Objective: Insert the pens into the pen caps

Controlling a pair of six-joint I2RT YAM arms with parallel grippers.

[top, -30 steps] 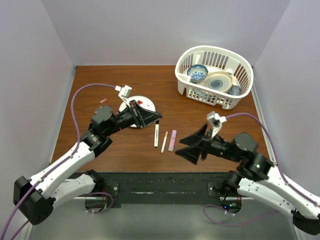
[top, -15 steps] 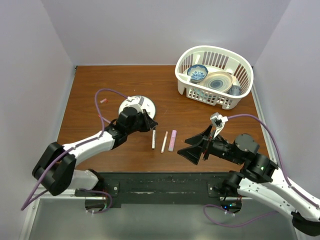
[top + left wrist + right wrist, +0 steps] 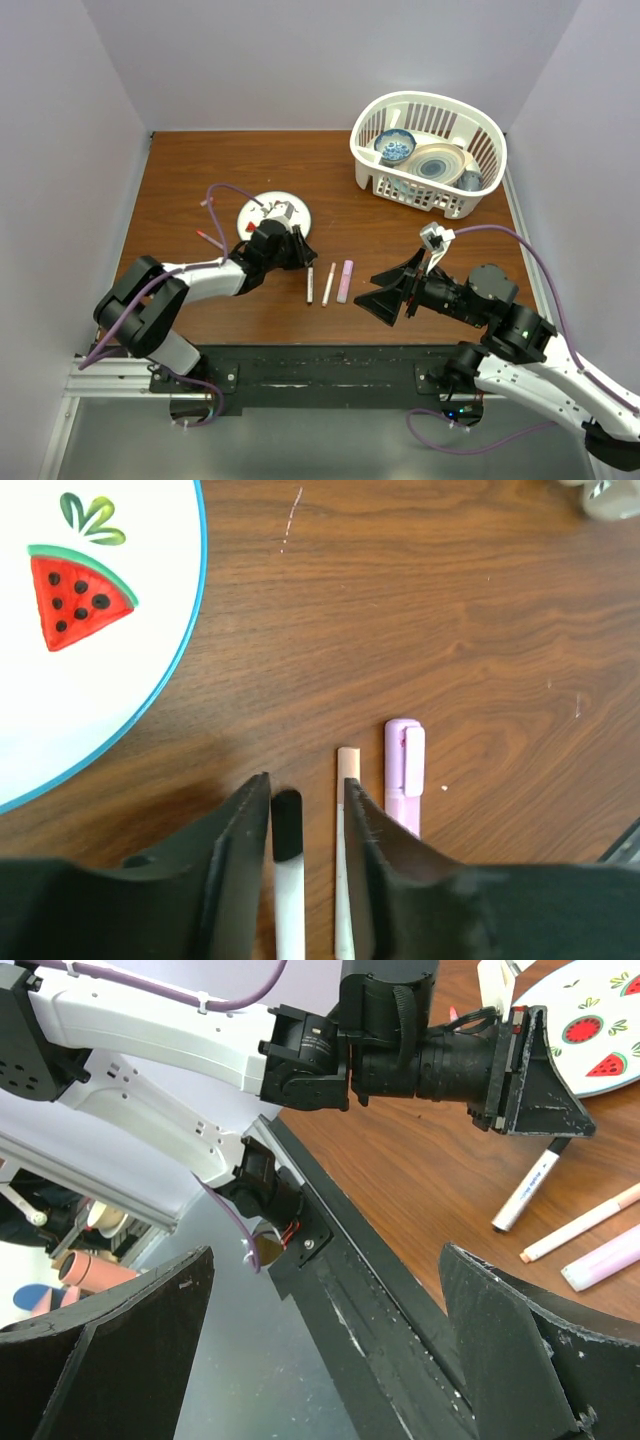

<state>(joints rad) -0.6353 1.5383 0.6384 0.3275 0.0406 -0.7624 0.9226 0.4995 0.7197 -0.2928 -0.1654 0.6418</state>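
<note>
Left tool has its jaws a bit apart, straddling the black end of the white pen, not pinching it as far as I can see; right tool gapes wide, nothing in it; my worry is one finger sits over the thin pen, so closing could drag it in or roll the white one off; pink pen lies just beside on the tabletop; print on the white barrel's too small to read; the plate shows several watermelon pieces
</note>
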